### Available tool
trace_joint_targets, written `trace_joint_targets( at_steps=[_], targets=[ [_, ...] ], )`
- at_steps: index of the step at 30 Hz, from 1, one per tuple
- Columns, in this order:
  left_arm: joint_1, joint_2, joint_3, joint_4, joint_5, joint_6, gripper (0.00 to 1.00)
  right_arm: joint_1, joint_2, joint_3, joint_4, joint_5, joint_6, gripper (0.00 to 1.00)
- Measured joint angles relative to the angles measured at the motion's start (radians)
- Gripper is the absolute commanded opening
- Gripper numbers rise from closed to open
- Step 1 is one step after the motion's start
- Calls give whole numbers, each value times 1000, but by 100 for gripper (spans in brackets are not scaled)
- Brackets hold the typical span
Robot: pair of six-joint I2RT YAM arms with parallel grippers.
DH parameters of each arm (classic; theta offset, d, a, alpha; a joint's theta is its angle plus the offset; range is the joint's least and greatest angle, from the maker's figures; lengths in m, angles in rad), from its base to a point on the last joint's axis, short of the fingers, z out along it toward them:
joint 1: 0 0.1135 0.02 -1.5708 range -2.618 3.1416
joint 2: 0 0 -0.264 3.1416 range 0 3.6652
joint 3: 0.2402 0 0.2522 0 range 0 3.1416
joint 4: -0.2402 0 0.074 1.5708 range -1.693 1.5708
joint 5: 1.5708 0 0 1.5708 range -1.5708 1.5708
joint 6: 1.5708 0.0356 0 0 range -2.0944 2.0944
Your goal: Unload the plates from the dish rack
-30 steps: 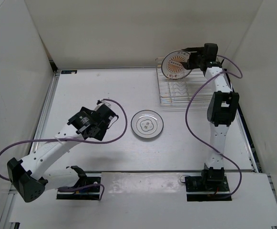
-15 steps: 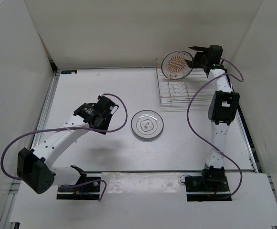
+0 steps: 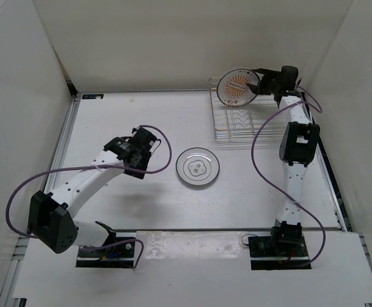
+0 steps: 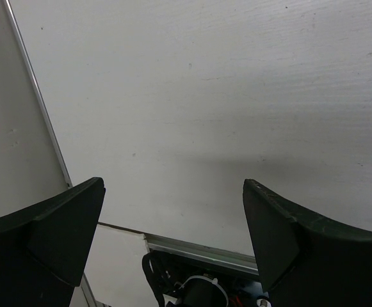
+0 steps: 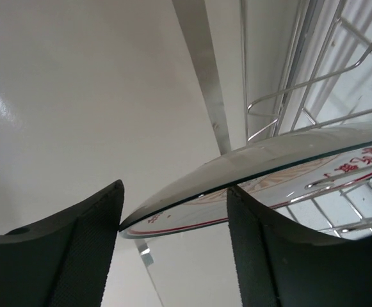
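The sunburst plate (image 3: 235, 88) stands upright at the far end of the rack (image 3: 237, 130). The right gripper (image 5: 173, 208) has its jaws spread, straddling the plate's rim without pinching it. Best now to seat the rim deep between the pads, square the wrist to the plate, close firmly, then lift straight up — clear of the wires. The left gripper (image 4: 173, 185) hangs agape and empty, apart from the white plate (image 3: 198, 167) lying on the table.

The overhead camera sits above and behind my bases, looking down over the whole table (image 3: 141, 115) to the dish rack (image 3: 237, 125) at far right. My left wrist camera looks past my left gripper (image 4: 173, 185) at the table, close up. My right wrist camera, past my right gripper (image 5: 174, 192), sits very near the sunburst plate (image 5: 288, 160) and rack wires; the overhead view shows both too.
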Motion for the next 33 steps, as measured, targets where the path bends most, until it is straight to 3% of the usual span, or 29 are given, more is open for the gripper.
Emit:
trace_joint_targets(
  at_steps=[8, 18, 26, 33],
  targets=[
    [9, 21, 0, 1, -3, -21, 100, -34, -84, -161, 56, -158, -16, 60],
    [29, 16, 0, -20, -4, -52, 100, -49, -158, -249, -18, -282, -119, 31],
    [30, 1, 0, -46, -3, -76, 100, -48, -159, -254, -14, -337, -14, 1],
    [31, -3, 3, -50, -1, -90, 100, -50, -159, -252, 42, -373, 43, 0]
  ],
)
